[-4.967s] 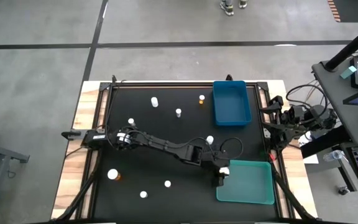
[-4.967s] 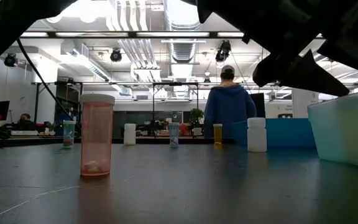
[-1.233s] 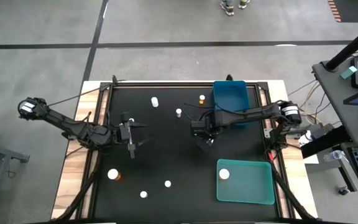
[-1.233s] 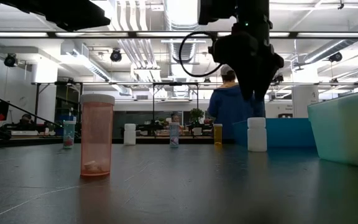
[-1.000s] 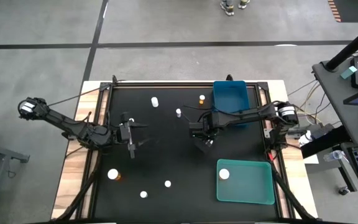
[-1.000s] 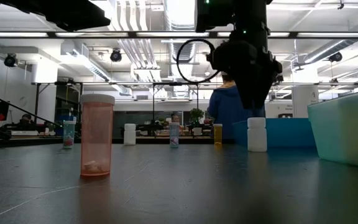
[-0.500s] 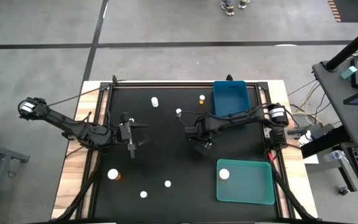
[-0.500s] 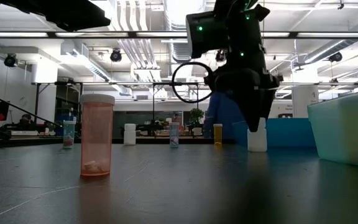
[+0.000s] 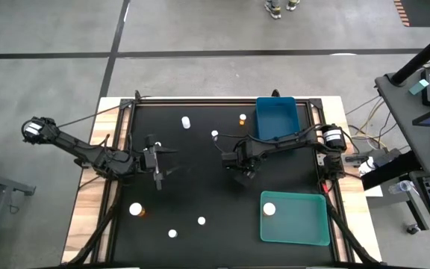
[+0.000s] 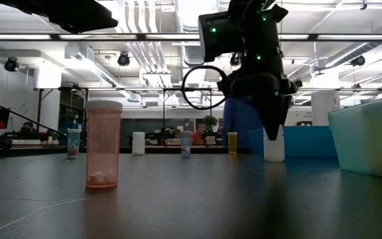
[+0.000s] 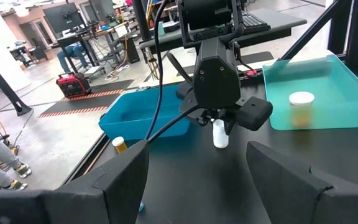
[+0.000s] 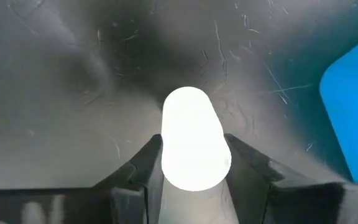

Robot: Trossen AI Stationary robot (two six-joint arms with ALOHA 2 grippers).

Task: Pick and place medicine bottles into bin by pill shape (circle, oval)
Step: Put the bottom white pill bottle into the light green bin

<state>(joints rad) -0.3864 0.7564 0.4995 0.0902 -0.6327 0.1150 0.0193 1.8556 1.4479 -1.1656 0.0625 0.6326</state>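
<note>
Right gripper (image 12: 191,186) points straight down, fingers (image 12: 138,177) flanking white bottle (image 12: 191,146).

High view: straight down, far. Low view: table level, facing room. Right wrist: close above white bottle (image 12: 192,138) between its fingers; left wrist sees it too.

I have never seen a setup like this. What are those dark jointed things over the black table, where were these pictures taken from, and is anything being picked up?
They are two robot arms, each ending in a two-finger pincer. One picture looks straight down, one sits at table height, and one camera rides on each wrist. The black table carries small medicine bottles, a blue bin and a teal bin with one bottle inside. The right pincer is lowered over a white bottle, its fingers on either side; whether they grip it I cannot tell. The left pincer waits open.
</note>
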